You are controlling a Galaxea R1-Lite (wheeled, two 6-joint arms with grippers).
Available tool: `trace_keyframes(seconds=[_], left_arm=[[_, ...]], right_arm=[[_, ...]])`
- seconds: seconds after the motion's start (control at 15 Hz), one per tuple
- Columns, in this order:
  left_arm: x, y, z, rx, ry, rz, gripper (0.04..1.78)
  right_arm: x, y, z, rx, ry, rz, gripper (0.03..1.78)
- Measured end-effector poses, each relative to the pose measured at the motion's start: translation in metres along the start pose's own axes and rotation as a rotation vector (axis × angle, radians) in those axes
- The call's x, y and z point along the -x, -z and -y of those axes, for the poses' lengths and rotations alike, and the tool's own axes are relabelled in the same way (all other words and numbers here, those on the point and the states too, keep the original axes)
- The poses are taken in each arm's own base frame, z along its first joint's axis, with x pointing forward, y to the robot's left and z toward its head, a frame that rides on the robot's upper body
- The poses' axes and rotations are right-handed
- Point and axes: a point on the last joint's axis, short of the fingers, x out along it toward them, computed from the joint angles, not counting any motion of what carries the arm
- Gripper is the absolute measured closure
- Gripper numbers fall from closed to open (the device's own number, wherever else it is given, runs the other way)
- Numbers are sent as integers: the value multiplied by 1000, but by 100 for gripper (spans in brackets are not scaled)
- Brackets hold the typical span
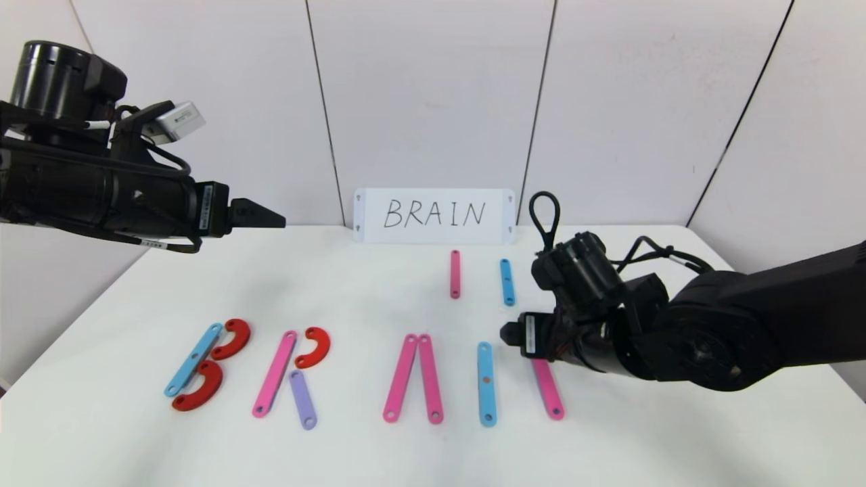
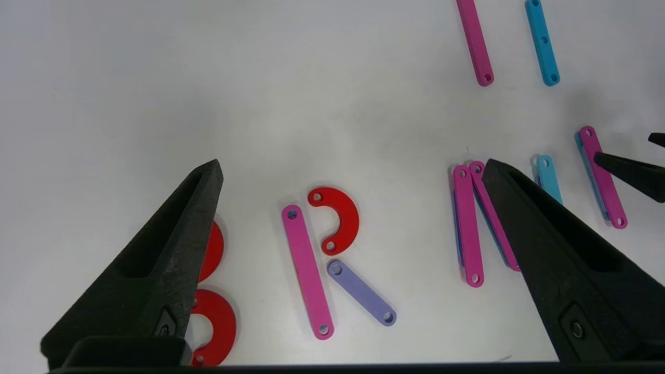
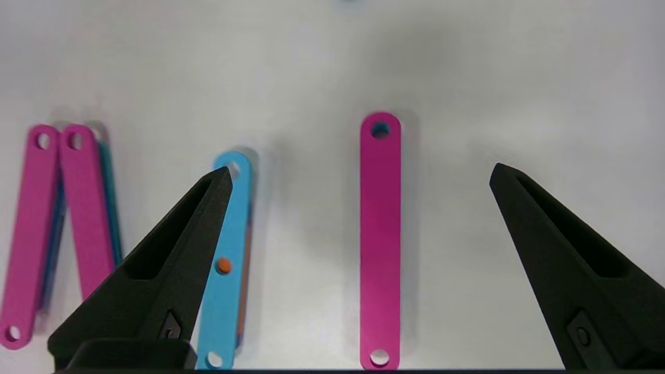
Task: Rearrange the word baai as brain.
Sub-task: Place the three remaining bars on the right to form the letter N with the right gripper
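The word of flat plastic pieces lies along the table's front. A blue strip [image 1: 193, 358] with two red half-rings [image 1: 232, 338] makes a B. A pink strip [image 1: 275, 373], a red half-ring [image 1: 314, 346] and a purple strip [image 1: 302, 399] make an R. Two pink strips [image 1: 400, 377] meet at the top, then comes a blue strip [image 1: 486, 383]. My right gripper [image 3: 361, 169] hovers open over a lone pink strip [image 3: 380, 239], which lies flat between the fingers, untouched. My left gripper [image 1: 274, 220] hangs open, high at the left.
A white card [image 1: 434, 215] with BRAIN handwritten on it leans on the back wall. A short pink strip [image 1: 454, 274] and a short blue strip [image 1: 507, 282] lie before it. The white table [image 1: 365, 284] ends at the wall panels.
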Motion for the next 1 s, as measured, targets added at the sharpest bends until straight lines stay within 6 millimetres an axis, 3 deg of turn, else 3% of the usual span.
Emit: trace_keyframes(seconds=[0.47,0.73,1.0], left_arm=[[0,-1,0,-1,0,8,8],[0,-1,0,-1,0,9,8],[-1,-1,0,0,-1,9,8]], right_arm=[[-6,-59,-26,143,-87,131,7],[-35,-76,-43,177,-111,166,7],[-73,-78,-56,194,-109,169,7]])
